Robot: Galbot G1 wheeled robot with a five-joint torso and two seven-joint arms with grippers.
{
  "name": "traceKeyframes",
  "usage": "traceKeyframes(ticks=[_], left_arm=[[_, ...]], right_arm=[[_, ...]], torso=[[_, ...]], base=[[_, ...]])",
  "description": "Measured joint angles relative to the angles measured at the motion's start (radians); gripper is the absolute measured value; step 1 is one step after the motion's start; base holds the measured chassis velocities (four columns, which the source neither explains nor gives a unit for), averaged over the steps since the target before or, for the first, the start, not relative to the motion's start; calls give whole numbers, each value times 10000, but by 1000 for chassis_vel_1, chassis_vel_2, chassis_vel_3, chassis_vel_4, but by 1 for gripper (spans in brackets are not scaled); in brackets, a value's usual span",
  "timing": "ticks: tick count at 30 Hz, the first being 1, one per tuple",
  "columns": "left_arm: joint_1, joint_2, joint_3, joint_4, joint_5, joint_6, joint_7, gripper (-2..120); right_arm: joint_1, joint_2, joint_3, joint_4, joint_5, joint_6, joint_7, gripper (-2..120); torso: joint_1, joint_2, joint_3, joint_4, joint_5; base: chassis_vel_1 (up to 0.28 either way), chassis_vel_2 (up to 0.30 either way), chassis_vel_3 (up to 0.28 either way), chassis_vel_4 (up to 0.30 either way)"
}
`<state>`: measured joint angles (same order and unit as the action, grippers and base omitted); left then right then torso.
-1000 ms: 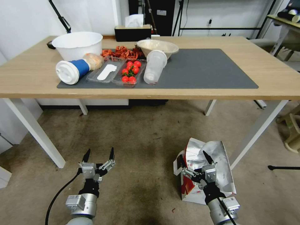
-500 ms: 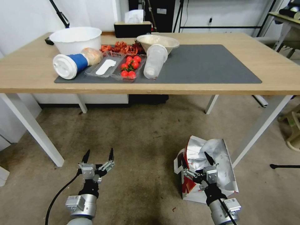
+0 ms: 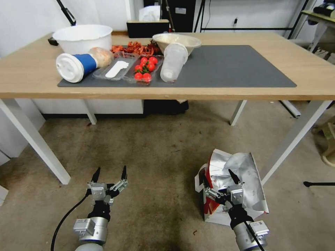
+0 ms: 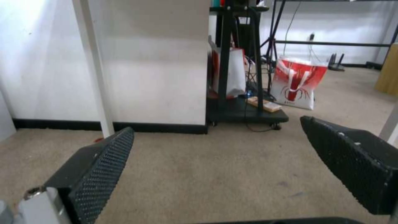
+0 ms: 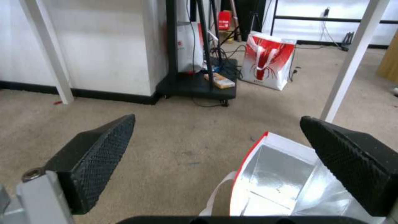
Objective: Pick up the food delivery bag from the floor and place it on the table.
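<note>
Two grippers: both spread wide, holding nothing.
Right gripper (image 3: 220,175): poised over the food delivery bag (image 3: 240,174), not touching.
Left gripper (image 3: 110,170): idle above bare floor (image 3: 157,146).
Bag: on the floor by a white table leg (image 3: 296,137), foil mouth open; its near side hidden by the right arm.
Table (image 3: 314,80): right half of the grey mat (image 3: 237,66) free; left half crowded with bowls and trays.
Open room: wide carpet between the arms and under the table.

This looks like a lab or test room set up for robot trials, not a home. The walls are plain white, and the floor (image 3: 164,146) is a worn, stained carpet. Black tripod stands (image 3: 206,15) and cables stand behind the wooden surface (image 3: 314,83). A black wheeled rack (image 5: 199,84) carries wires, with printed shopping bags (image 5: 267,60) left beside it
</note>
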<state>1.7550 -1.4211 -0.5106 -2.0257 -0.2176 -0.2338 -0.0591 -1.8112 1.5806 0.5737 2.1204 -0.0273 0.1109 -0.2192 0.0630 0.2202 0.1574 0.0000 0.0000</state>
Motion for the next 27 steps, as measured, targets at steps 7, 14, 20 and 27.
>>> traceKeyframes(ticks=[7, 14, 20, 27], left_arm=[[11, 1, -12, 1, 4, -13, -1, 100], [35, -4, -11, 0, 4, -53, -8, 100], [51, -4, -16, 0, 24, -96, -6, 100], [53, 7, -29, 0, 26, -106, -1, 100]], right_arm=[[-11, 2, 3, -3, -4, 13, 1, 100], [-22, 4, 4, 6, 24, 51, 22, 100], [-59, 7, 18, 13, 26, 70, 21, 100], [-77, 5, 33, 49, 29, 79, 20, 100]], torso=[[-75, -246, -170, 0, 0], [-127, -554, -426, 0, 0], [-166, -802, -637, 0, 0], [-208, -1058, -851, 0, 0]], base=[[0, 0, 0, 0], [0, 0, 0, 0], [0, 0, 0, 0], [0, 0, 0, 0]])
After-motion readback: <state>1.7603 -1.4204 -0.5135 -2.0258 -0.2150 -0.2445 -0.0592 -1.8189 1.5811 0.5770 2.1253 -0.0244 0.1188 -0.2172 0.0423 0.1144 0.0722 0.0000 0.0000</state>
